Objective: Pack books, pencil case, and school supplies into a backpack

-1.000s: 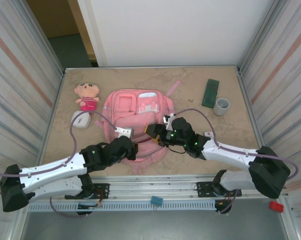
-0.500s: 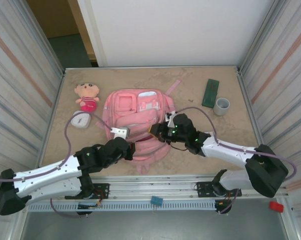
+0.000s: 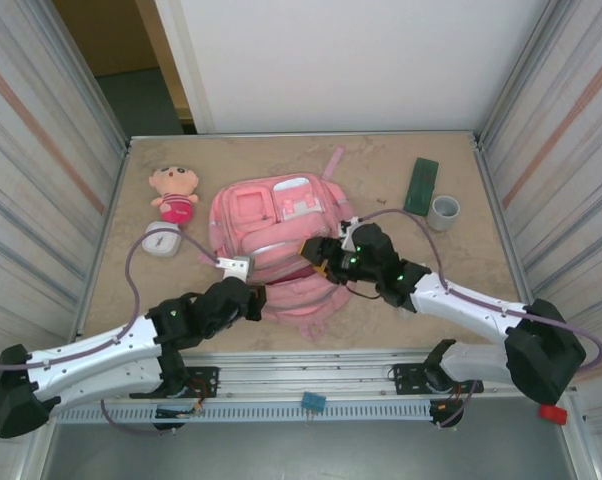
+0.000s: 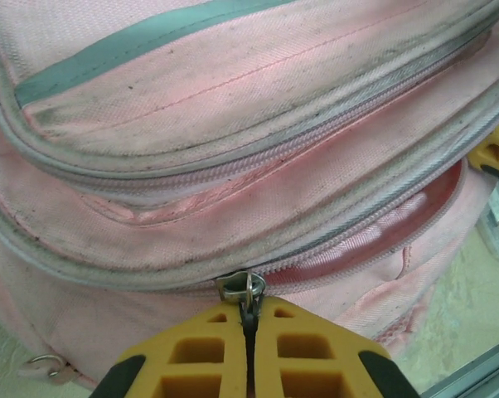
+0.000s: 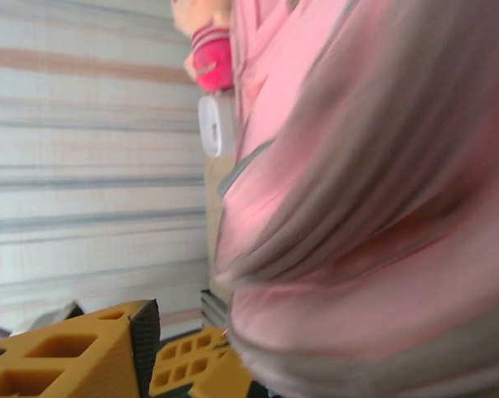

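Observation:
The pink backpack (image 3: 276,235) lies mid-table, its main zipper partly undone so the red lining (image 4: 390,236) shows. My left gripper (image 3: 255,298) is at its near left edge, shut on the zipper pull (image 4: 248,290), whose black cord runs between the yellow fingers (image 4: 316,356). My right gripper (image 3: 316,254) is against the backpack's near right side. One of its fingers (image 5: 109,348) stands far to one side and blurred pink fabric (image 5: 374,207) covers the other, so the jaws are apart. The dark green pencil case (image 3: 420,186) lies at the back right. Books and school supplies are out of view.
A grey ring-shaped cylinder (image 3: 443,212) stands next to the pencil case. A pink-and-tan plush doll (image 3: 174,193) and a white rounded object (image 3: 162,241) lie left of the backpack. Striped, curtain-like walls close in both sides, and a rail (image 3: 311,375) runs along the near edge.
The left gripper has moved only slightly to the left with the zipper pull. The right gripper has moved away from me along the backpack. The backpack has shifted and turned, its top strap swinging left.

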Controlling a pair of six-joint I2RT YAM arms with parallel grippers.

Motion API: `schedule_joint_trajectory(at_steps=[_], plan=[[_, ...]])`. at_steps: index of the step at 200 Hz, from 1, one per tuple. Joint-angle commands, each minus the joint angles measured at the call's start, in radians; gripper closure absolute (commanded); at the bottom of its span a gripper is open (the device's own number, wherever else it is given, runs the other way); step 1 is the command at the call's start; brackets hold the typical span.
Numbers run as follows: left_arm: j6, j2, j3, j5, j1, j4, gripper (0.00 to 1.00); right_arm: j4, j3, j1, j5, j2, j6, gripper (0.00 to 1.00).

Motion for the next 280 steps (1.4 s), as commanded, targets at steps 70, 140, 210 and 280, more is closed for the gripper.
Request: schedule_joint_trajectory(at_steps=[70,140,210,280], plan=[[0.011,-0.007,0.025,-0.018,0.007,0.043,1.0,0.063,0.016,0.011,0.072,0.084,-0.005,0.81],[0.07,-0.009,-0.032,-0.01,0.011,0.14,1.0,-0.137,0.054,-0.175,-0.079,-0.026,-0.101,0.66],[0.143,0.055,0.005,0.039,0.027,0.256,1.0,0.092,0.032,0.077,0.151,0.11,0.055,0.38],[0.114,-0.027,-0.037,-0.035,0.084,0.156,1.0,0.066,0.082,0.114,0.189,0.161,-0.008,0.87]])
